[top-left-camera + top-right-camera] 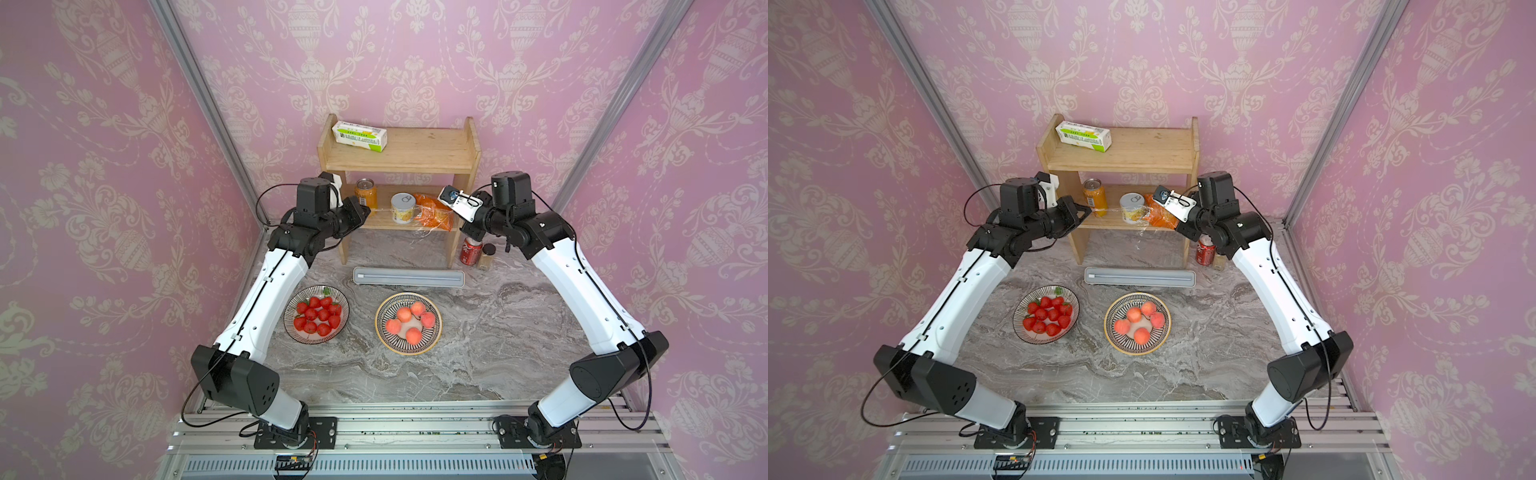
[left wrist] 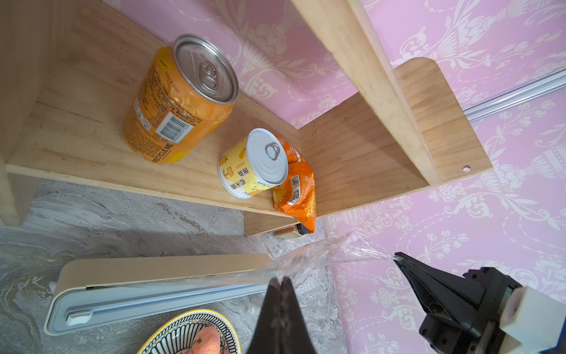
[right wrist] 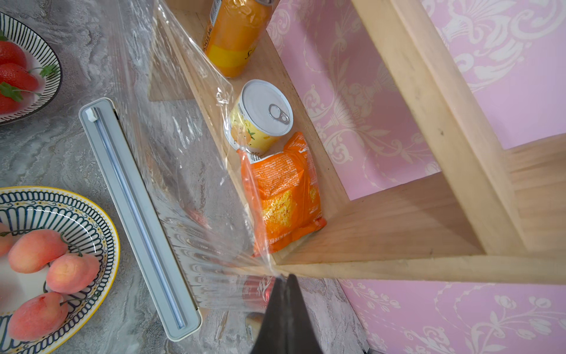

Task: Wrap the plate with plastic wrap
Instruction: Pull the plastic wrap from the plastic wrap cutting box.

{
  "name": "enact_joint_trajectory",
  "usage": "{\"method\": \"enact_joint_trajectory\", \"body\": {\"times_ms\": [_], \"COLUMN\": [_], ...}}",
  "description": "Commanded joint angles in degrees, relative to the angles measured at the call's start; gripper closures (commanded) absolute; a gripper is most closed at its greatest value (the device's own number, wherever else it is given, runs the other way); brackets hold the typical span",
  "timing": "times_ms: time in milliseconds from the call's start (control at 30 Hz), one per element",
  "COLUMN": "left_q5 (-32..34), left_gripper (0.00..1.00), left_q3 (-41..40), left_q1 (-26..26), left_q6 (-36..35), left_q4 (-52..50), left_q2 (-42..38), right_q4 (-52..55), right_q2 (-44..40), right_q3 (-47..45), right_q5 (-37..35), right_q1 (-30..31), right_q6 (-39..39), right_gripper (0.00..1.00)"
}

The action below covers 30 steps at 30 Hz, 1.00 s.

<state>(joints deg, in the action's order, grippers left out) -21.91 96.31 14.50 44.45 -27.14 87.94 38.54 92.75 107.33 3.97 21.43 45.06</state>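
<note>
Clear plastic wrap rises from its long cream dispenser box with a grey lid and hangs as a stretched sheet in front of the shelf. My left gripper is shut on one upper corner of the film. The right gripper is shut on the other corner, and it also shows in the left wrist view. In front of the box stand two plates: a gold-rimmed plate with peaches and a striped plate with strawberries. Both grippers are above and behind the plates.
A wooden shelf stands right behind the film. It holds an orange can, a yellow tin and an orange snack bag, with a white-and-green carton on top. A red cola can and a small jar stand to its right.
</note>
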Motion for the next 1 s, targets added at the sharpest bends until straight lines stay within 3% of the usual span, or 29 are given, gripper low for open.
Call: {"method": "enact_joint_trajectory", "body": {"times_ms": [0, 967], "left_q5": [1.31, 2.74], "left_gripper": [1.0, 1.0], "left_q3": [2.87, 7.09], "left_q1": [0.59, 1.56], "left_q6": [-1.83, -3.12], "left_q4": [1.19, -0.79], "left_q2": [-2.17, -2.25], "right_q4": [-2.05, -2.38], "right_q2": [-2.4, -2.88], "right_q3": [2.1, 4.64], "right_q5": [-0.94, -2.26], "right_q1": [0.41, 1.01], "right_q6": [0.12, 0.21], "right_gripper": [1.0, 1.0]}}
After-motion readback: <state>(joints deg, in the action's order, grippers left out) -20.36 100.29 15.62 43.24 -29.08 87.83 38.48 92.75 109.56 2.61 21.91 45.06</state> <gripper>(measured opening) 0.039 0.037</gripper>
